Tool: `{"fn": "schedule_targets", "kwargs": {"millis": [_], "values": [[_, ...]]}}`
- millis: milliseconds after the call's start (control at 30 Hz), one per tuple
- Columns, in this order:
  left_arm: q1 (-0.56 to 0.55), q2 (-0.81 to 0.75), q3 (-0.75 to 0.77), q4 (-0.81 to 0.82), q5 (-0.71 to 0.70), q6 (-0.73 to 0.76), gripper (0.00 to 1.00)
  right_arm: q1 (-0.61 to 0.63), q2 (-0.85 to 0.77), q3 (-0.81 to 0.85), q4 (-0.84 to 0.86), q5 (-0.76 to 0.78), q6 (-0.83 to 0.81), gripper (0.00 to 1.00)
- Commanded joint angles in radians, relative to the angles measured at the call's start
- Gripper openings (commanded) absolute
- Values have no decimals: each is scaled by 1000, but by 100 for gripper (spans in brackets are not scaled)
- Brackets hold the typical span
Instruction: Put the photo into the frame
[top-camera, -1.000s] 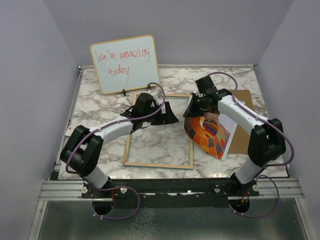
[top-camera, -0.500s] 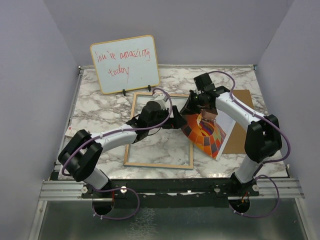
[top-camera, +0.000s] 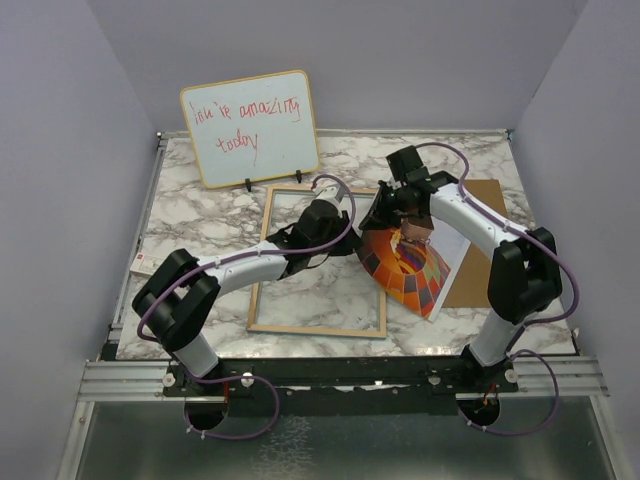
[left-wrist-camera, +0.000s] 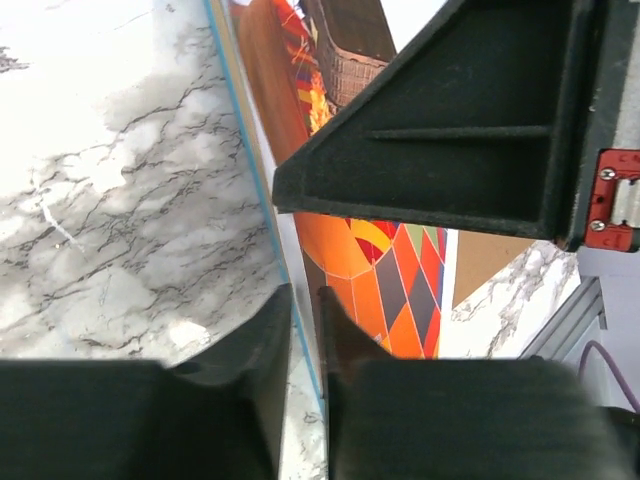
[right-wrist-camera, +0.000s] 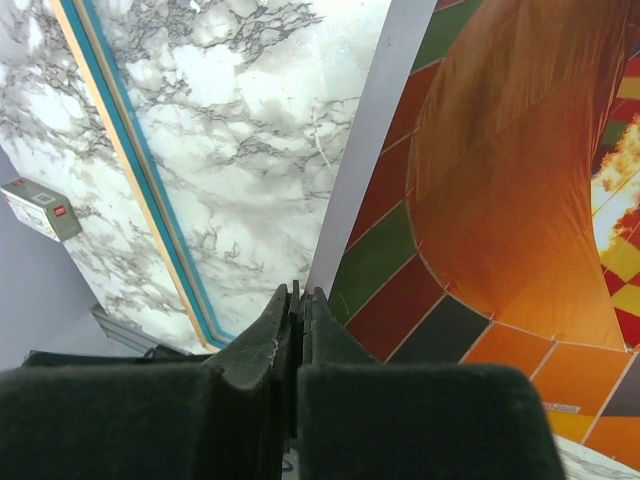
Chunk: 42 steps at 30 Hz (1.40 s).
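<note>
The whiteboard (top-camera: 250, 128) stands beyond the left gripper (top-camera: 347, 242) and off to its left. It carries red handwriting in two lines, which reads "you're amazing today". A small pale box (right-wrist-camera: 40, 207), well to the left of the right gripper (right-wrist-camera: 297, 296) in its wrist view, bears a red label too small to read.

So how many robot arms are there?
2. The left arm reaches from the near-left corner to the right side of the frame; the right arm bends from the near-right corner over the photo. None seems hidden.
</note>
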Motion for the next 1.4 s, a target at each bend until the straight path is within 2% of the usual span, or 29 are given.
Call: {"fn": "schedule_targets", "kwargs": {"millis": [0, 67, 100, 267, 333, 467, 600, 733, 1000, 1100, 1333, 1367], "values": [[-6, 5, 36, -80, -51, 74, 9, 2, 27, 49, -66, 55, -17, 2], [-7, 2, 57, -125, -49, 129, 1, 3, 29, 57, -80, 95, -24, 12], [-8, 1, 68, -142, -46, 163, 0, 2, 31, 59, -82, 114, -41, 16], [-25, -20, 94, -226, -95, 324, 0, 3, 98, 138, -158, 264, -79, 48], [-27, -30, 102, -249, -107, 372, 0, 1, 132, 191, -193, 321, -84, 57], [-31, -46, 95, -261, -141, 411, 0, 2, 155, 283, -207, 333, -75, 70], [-34, -73, 85, -262, -174, 432, 0, 1, 183, 355, -248, 372, -45, 74], [-34, -126, 52, -225, -186, 461, 0, 1, 241, 404, -295, 401, -32, 74], [-34, -176, 40, -204, -115, 526, 0, 1, 365, 568, -395, 471, -46, 73], [-35, -179, 43, -195, -114, 528, 0, 1, 400, 608, -446, 478, -47, 68], [-34, -178, 56, -189, -135, 514, 0, 1, 375, 605, -462, 495, -59, 23], [-35, -174, 59, -193, -135, 506, 5, 2, 368, 604, -463, 504, -61, 15]]}}
